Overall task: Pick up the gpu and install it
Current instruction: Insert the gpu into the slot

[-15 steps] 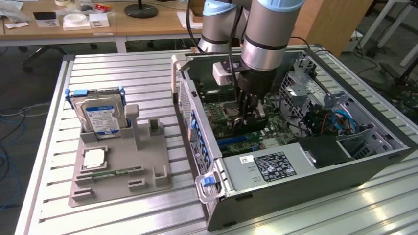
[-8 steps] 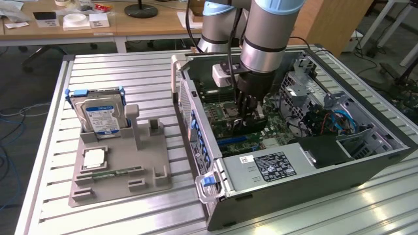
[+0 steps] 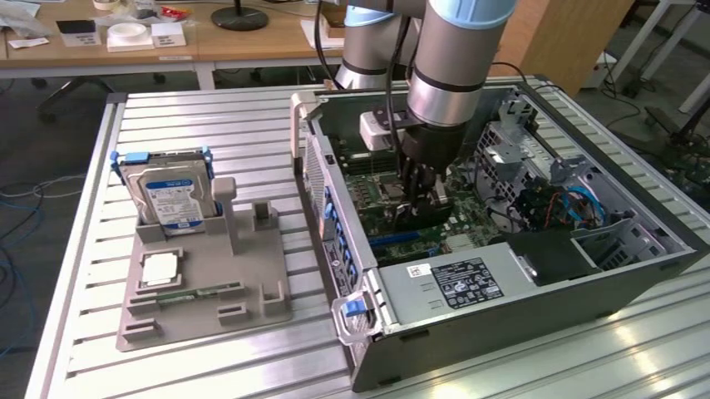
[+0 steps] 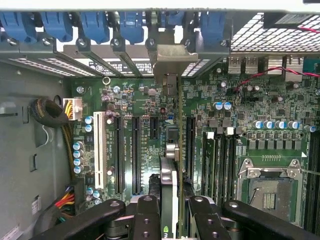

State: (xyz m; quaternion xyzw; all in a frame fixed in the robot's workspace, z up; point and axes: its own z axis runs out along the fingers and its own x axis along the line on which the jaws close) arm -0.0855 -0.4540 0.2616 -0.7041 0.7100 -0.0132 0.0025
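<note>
A silver hard drive [image 3: 169,195] with a blue-white label stands upright in a grey holder [image 3: 239,274] on the slatted metal surface [image 3: 211,125], near an open computer case [image 3: 533,303]. 1 small green memory stick [image 3: 189,293] stands on its long edge in the holder's slots.

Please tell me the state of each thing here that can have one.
Thin dark circuit card with silver bracket: on edge, gripped, at the green motherboard slots.
Black gripper: shut on the card.
Grey computer case: side open.
Silver hard drive, blue-white label: upright in grey holder.
Small green memory stick: on edge in holder.
</note>
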